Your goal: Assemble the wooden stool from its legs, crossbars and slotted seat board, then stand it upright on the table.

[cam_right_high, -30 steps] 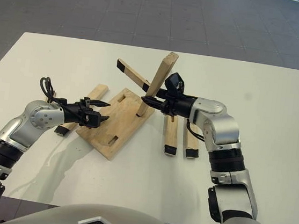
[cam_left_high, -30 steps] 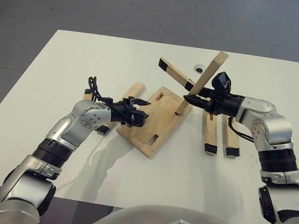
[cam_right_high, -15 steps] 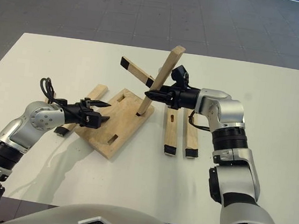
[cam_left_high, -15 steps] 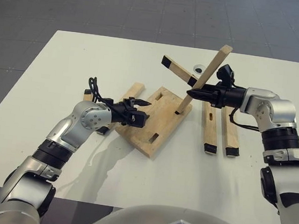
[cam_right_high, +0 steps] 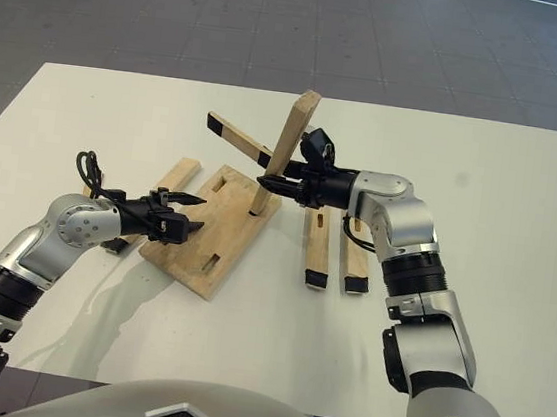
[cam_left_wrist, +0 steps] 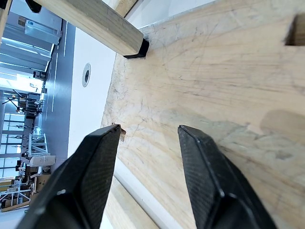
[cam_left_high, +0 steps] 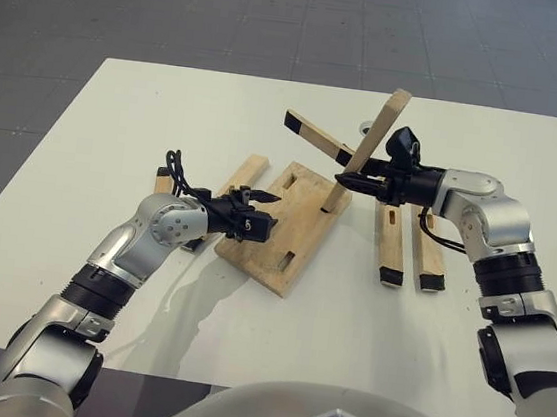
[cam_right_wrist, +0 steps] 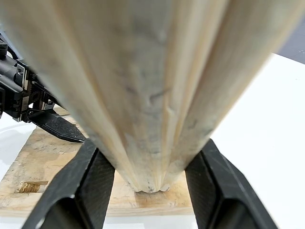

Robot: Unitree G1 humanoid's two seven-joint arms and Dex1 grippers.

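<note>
The slotted seat board (cam_left_high: 290, 238) lies flat on the white table (cam_left_high: 150, 103). My left gripper (cam_left_high: 260, 212) hovers open at its left edge, with the fingers (cam_left_wrist: 93, 176) spread over the bare wood (cam_left_wrist: 228, 95). My right gripper (cam_left_high: 348, 180) is shut on a wooden leg (cam_left_high: 375, 139) that stands tilted. The leg's lower end (cam_left_high: 330, 207) touches the board near its right side. A crossbar (cam_left_high: 317, 138) with a black tip sticks out from the leg to the left. In the right wrist view the leg (cam_right_wrist: 152, 71) sits between both fingers (cam_right_wrist: 90, 191).
Two legs with black ends (cam_left_high: 389, 243) (cam_left_high: 428, 254) lie side by side right of the board. Two more wooden pieces (cam_left_high: 248, 171) (cam_left_high: 164, 177) lie left of it, behind my left arm. A round hole (cam_left_high: 367, 128) is set in the table at the back.
My right gripper has swung the leg and crossbar a little to the left, and the leg stands less tilted. The left gripper has barely moved and stays open.
</note>
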